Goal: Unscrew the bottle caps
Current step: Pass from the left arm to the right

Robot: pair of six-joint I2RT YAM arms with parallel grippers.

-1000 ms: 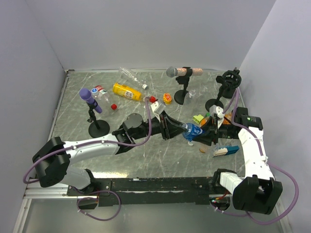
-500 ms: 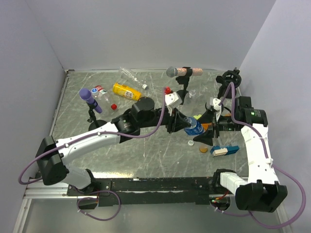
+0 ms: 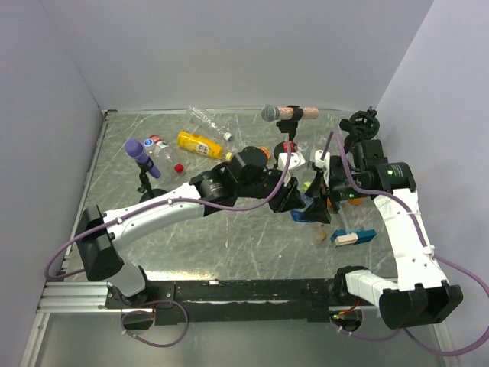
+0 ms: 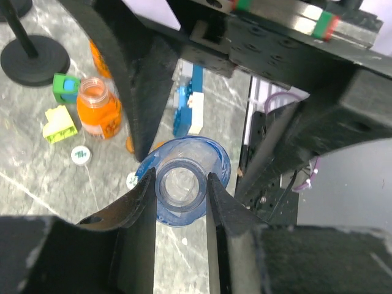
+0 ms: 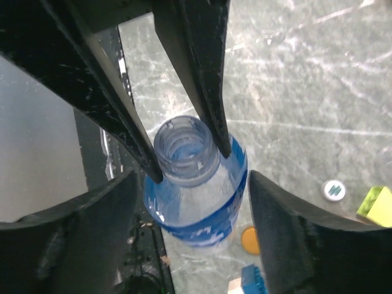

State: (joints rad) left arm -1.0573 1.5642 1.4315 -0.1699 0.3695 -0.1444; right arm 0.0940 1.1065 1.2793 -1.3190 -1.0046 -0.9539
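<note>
The left gripper [image 4: 180, 182] is clamped on the bare neck of a clear plastic bottle with a blue label [image 5: 197, 205]. It holds the bottle right of centre over the grey marbled table [image 3: 229, 245], apparently lifted off it, with the mouth open and no cap on.

The right gripper [image 5: 191, 179] is spread wide, one finger on either side of the bottle's body; whether it touches cannot be told.

On the table below lie two small white round caps [image 4: 79, 154] and an orange-brown cap [image 5: 249, 240], near a stubby orange bottle [image 4: 98, 111] whose mouth is also open. That makes at least two bottles that look finished.

At the far left rear lie a yellow bottle [image 3: 200, 144] and two clear bottles [image 3: 205, 119], one with a red cap [image 3: 178, 167] on its neck. These are probably what is left, though the other two are too small to show whether they are capped. From above, the arms hide both grippers' fingertips, and no loose cap can be matched to the held bottle.
</note>
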